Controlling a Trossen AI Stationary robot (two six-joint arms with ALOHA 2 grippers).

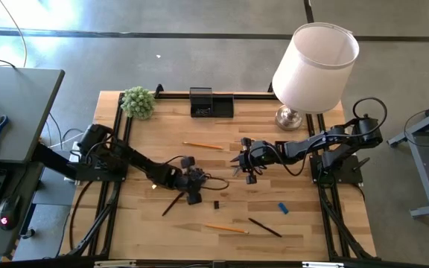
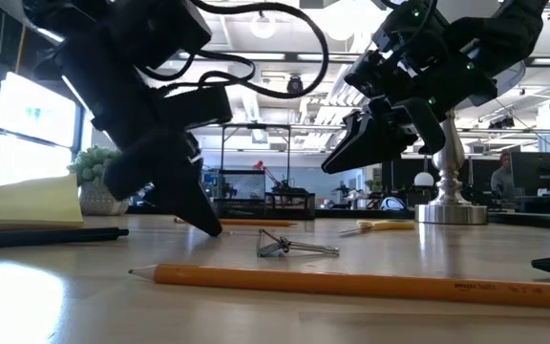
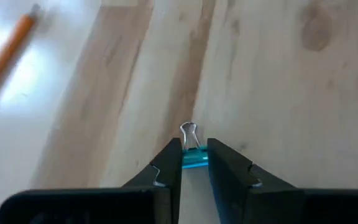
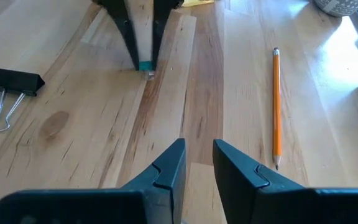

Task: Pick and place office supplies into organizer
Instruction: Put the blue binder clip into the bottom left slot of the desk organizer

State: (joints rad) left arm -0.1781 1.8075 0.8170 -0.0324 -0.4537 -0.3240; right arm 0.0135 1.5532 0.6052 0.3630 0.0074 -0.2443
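My left gripper [image 3: 194, 163] points down at the middle of the table [image 1: 194, 181] and is shut on a small teal binder clip [image 3: 194, 157]. My right gripper [image 4: 199, 155] hovers just to its right [image 1: 238, 160], open, holding nothing, its fingers aimed at the left one. A black binder clip [image 4: 17, 81] lies flat on the wood beside them. Orange pencils [image 1: 203, 146] [image 1: 226, 228], black pens [image 1: 264, 227] [image 1: 173, 202] and a small blue block [image 1: 283, 208] lie scattered. The yellow sticky-note pad [image 2: 31, 201] shows in the low view. The black organizer [image 1: 211, 102] stands at the far edge. My left gripper pinches the teal clip's body [image 3: 193, 160] between its two fingertips [image 4: 129, 37], coming from above and pointing down. The clip's silver wire handle [image 3: 188, 130] sticks out beyond the fingers. The clip sits down at the table surface [image 4: 146, 66]; whether it is lifted clear I cannot tell.
A white-shaded lamp [image 1: 315, 67] stands at the far right and a small green plant [image 1: 138, 102] at the far left, on either side of the organizer. A tiny black clip [image 1: 217, 204] lies near the left gripper. An orange pencil lies between the grippers and the organizer.
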